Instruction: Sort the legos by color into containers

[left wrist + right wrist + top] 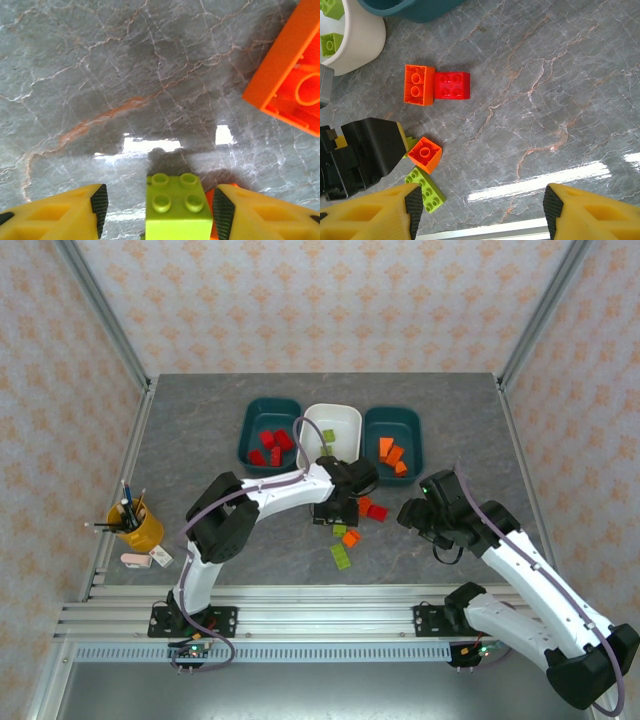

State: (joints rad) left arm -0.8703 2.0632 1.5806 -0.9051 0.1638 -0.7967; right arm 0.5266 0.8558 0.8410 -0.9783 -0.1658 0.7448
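A light green lego (177, 205) stands studs-up on the table between my left gripper's (160, 201) open fingers. The right pad is near it; a gap shows at the left pad. In the top view the left gripper (330, 512) hangs low over the loose legos: a red one (377, 512), two orange ones, the small light green one and a long green one (342, 557). My right gripper (482, 200) is open and holds nothing, right of the pile (415, 515). The left teal container (272, 402) holds red legos, the white one (332, 407) green, the right teal one (392, 411) orange.
An upturned orange brick (287, 75) lies ahead and to the right of the left gripper. In the right wrist view an orange brick (419, 85) touches a red one (452, 85). A yellow cup of pens (135, 525) stands at the table's left edge.
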